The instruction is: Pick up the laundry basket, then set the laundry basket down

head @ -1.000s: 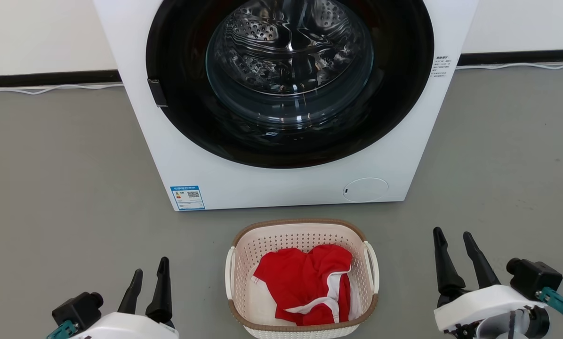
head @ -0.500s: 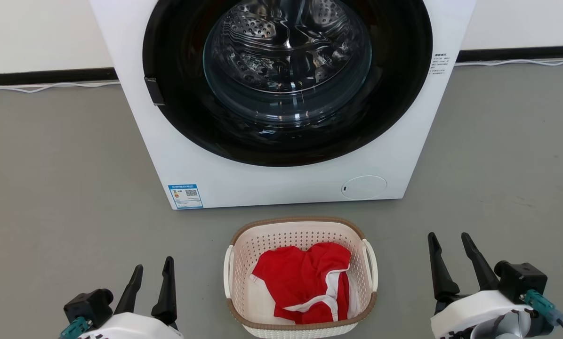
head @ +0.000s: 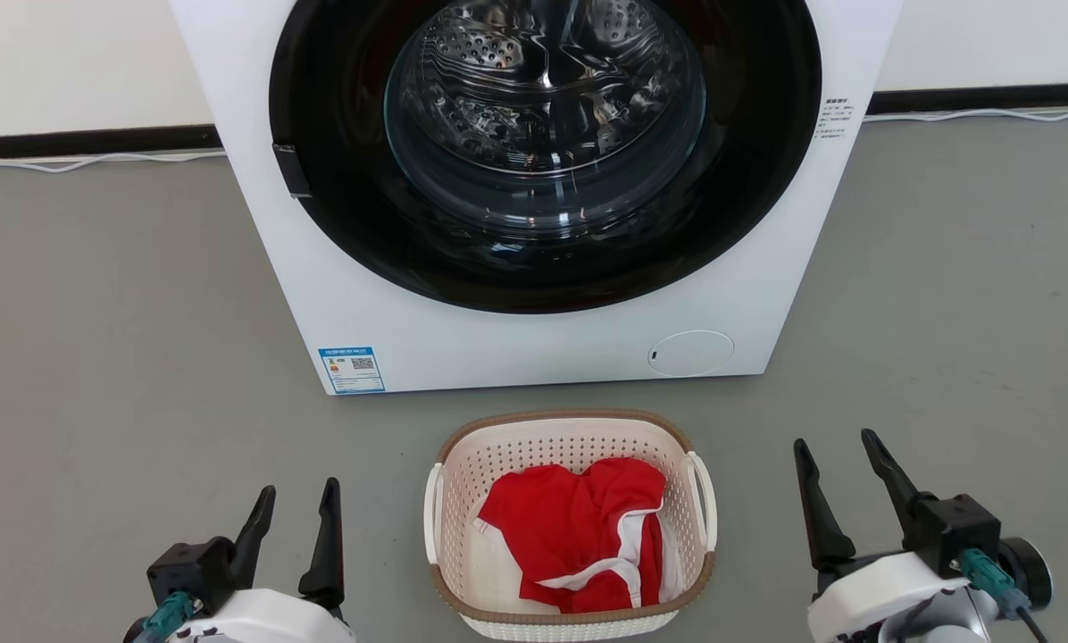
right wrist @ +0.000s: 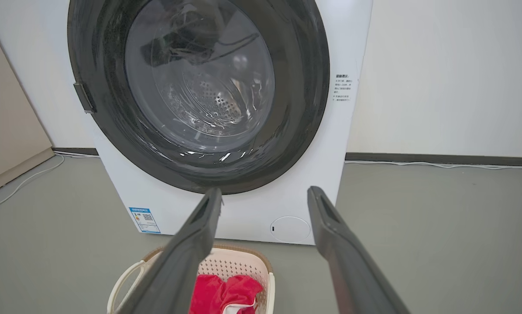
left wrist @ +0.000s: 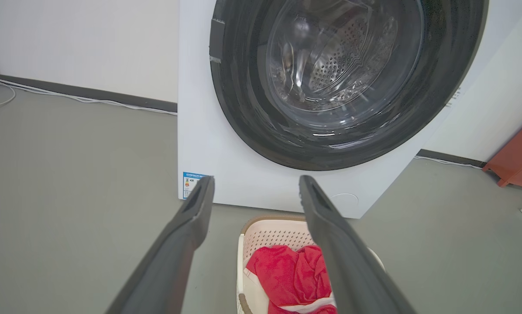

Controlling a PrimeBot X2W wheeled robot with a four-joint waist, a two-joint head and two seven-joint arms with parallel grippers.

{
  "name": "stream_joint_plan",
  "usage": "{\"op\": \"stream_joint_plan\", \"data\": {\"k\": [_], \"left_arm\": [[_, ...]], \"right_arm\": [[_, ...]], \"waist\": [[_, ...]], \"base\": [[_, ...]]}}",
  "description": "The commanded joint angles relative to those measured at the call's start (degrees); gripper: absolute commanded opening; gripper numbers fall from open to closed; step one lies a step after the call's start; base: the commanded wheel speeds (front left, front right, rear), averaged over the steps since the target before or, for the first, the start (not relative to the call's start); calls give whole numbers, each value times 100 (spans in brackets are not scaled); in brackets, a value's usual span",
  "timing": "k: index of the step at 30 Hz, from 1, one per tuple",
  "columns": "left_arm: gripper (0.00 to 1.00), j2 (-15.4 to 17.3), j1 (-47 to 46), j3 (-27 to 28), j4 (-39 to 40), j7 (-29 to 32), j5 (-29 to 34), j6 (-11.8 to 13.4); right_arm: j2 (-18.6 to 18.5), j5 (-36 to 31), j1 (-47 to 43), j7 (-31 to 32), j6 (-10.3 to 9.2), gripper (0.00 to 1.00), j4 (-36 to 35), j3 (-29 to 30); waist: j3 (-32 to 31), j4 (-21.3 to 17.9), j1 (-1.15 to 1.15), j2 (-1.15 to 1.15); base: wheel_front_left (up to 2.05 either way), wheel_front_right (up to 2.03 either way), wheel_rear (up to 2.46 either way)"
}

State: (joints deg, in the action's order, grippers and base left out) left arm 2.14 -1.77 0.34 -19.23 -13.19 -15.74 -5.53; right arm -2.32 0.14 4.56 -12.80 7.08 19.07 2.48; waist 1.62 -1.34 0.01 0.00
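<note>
The laundry basket (head: 552, 446) stands on the grey floor just in front of the washer, cream-white and perforated with a brown rim and white side handles. A red and white garment (head: 579, 527) lies inside it. My left gripper (head: 300, 498) is open at the lower left, well apart from the basket's left handle (head: 429, 518). My right gripper (head: 836, 445) is open at the lower right, also apart from the basket. The left wrist view shows the basket (left wrist: 274, 231) low between the fingers; in the right wrist view the basket (right wrist: 239, 264) sits at the bottom left.
A white front-loading washer (head: 516, 348) with a dark round door stands right behind the basket. White cables (head: 79, 162) run along the wall's base. A red-brown object (left wrist: 520, 157) sits at the far right in the left wrist view. Open grey floor lies on both sides.
Both grippers have turned a little and shifted inward, the left rising slightly. The view has shifted slightly. The basket stays where it was.
</note>
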Motion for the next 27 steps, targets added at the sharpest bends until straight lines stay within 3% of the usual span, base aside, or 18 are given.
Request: {"op": "stream_joint_plan", "data": {"k": [1,7,27], "left_arm": [[100,69,-269,137,120,-87,183,46],[100,74,-291,134,121,-181,558,50],[100,74,-429,161,130,-181,582,31]], "right_arm": [[-54,-199,254,-126,39,100,-124,-155],[-55,-629,281,-219,41,100,-124,-186],[-55,-582,409,-219,41,100,-151,-143]], "waist": [[5,-1,0,0],[55,-8,0,0],[381,-37,0,0]], "base": [[0,0,0],[0,0,0],[0,0,0]]}}
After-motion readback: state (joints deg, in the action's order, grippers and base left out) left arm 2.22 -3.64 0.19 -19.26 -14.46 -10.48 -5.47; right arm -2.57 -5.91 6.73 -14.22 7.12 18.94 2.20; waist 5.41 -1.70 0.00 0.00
